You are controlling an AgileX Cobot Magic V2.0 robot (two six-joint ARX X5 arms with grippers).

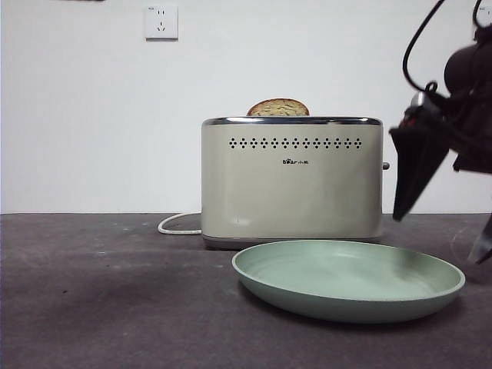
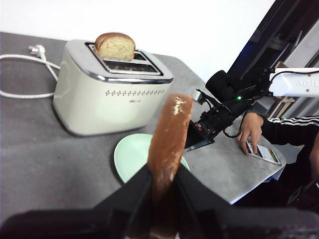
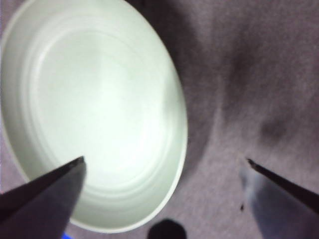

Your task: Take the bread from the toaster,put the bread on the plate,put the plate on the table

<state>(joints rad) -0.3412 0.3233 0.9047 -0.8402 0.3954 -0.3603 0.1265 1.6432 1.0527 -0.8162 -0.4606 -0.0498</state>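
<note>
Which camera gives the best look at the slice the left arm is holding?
The left wrist view: the bread stands edge-on, clamped in the left gripper, above the plate. The front view shows barely a sliver of it, and the right wrist view doesn't show it.

Right pincer (image 1: 442, 223) beside plate (image 1: 350, 280)

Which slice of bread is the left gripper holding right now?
Start at the cream toaster; a rounder slice stands in its slot. The bread is the other slice, clamped edge-on in the left gripper above the plate. Its dark brown crust faces the camera.
</note>
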